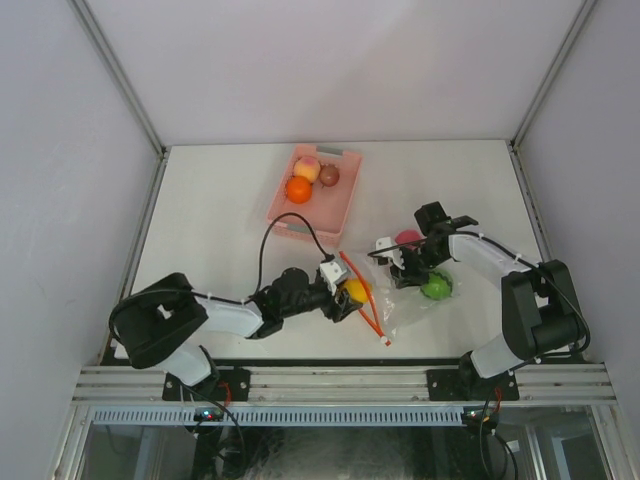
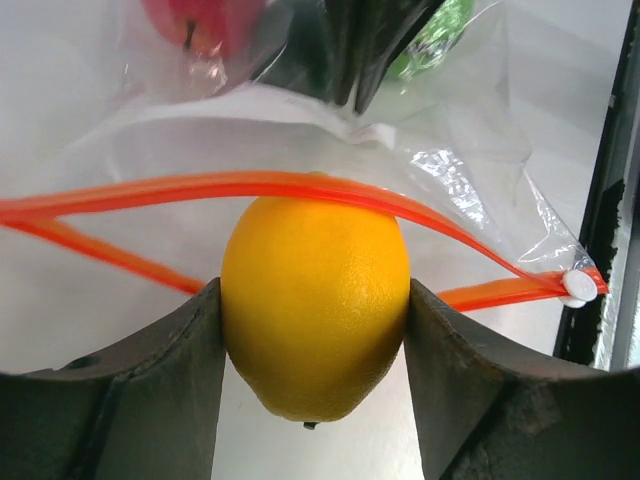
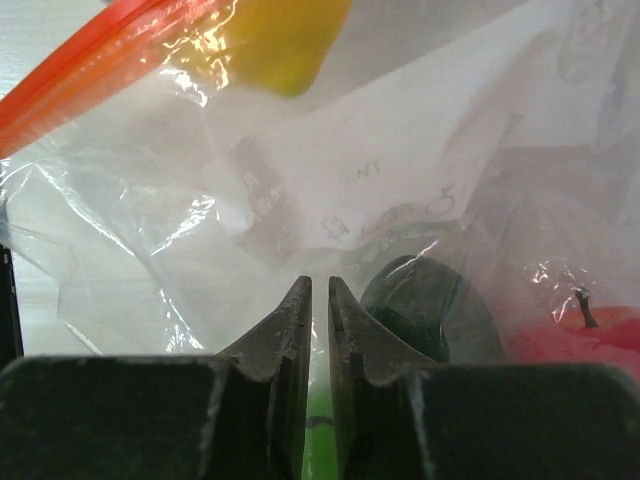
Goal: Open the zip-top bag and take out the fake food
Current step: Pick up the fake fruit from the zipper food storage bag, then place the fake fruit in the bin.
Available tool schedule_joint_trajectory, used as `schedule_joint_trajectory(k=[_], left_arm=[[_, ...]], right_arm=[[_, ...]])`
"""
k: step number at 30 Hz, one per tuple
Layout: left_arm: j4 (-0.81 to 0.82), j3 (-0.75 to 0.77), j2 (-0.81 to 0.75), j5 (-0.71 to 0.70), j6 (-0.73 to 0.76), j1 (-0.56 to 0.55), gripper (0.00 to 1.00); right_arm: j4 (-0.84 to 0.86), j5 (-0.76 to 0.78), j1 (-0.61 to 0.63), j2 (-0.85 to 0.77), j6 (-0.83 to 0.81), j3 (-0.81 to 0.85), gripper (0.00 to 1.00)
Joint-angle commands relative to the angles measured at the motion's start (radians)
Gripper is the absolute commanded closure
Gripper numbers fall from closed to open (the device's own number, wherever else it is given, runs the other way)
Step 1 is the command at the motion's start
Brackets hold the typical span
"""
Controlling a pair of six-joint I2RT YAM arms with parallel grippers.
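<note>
While in left gripper (image 2: 313, 285), lemon (image 2: 315, 330) lengthwise

Bag mouth: zipper strip (image 2: 250, 185) arches over yellow fruit (image 2: 315, 300), which fills whole gap between left gripper (image 1: 351, 293) fingers; no passage there. Right gripper (image 3: 320, 285) is just opening at zip-top bag (image 1: 412, 305) film between red fruit (image 1: 408, 238) and green fruit (image 1: 436, 287), blocking right side. Pink basket (image 1: 345, 200) close behind. Bare table (image 1: 210, 205) at left rear.

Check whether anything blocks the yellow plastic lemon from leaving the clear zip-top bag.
Nothing solid does. The left gripper clamps the yellow plastic lemon in the open mouth of the clear zip-top bag; only the red-orange zipper strip lies across its top. The right gripper is just opening at the bag's film.
</note>
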Motion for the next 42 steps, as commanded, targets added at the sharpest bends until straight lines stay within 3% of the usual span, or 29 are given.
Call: schedule_joint_trajectory(k=[1, 14, 20, 23, 26, 31, 35, 42], left_arm=[[-0.209, 0.032, -0.090, 0.172, -0.186, 0.094, 0.89], [-0.522, 0.073, -0.281, 0.409, -0.350, 0.203, 0.90], [-0.522, 0.083, -0.371, 0.477, -0.475, 0.217, 0.90], [-0.486, 0.107, -0.390, 0.523, -0.537, 0.220, 0.90], [-0.405, 0.118, -0.393, 0.565, -0.637, 0.227, 0.90], [-0.153, 0.120, -0.327, 0.622, -0.859, 0.236, 0.90], [0.047, 0.131, -0.245, 0.635, -1.003, 0.237, 0.90], [0.228, 0.150, -0.136, 0.624, -1.134, 0.236, 0.91]], right_arm=[[0.002, -0.059, -0.009, -0.041, 0.002, 0.034, 0.88], [-0.079, -0.263, -0.039, -0.160, -0.123, 0.032, 0.67], [-0.098, -0.429, -0.046, -0.291, -0.227, 0.023, 0.47], [-0.090, -0.520, -0.045, -0.341, -0.288, 0.024, 0.33], [-0.006, -0.594, -0.038, -0.374, -0.217, 0.028, 0.25], [-0.004, -0.667, 0.001, -0.405, -0.126, 0.044, 0.21], [0.090, -0.681, 0.023, -0.432, 0.017, 0.021, 0.16], [0.191, -0.654, 0.086, -0.441, 0.103, -0.024, 0.15]])
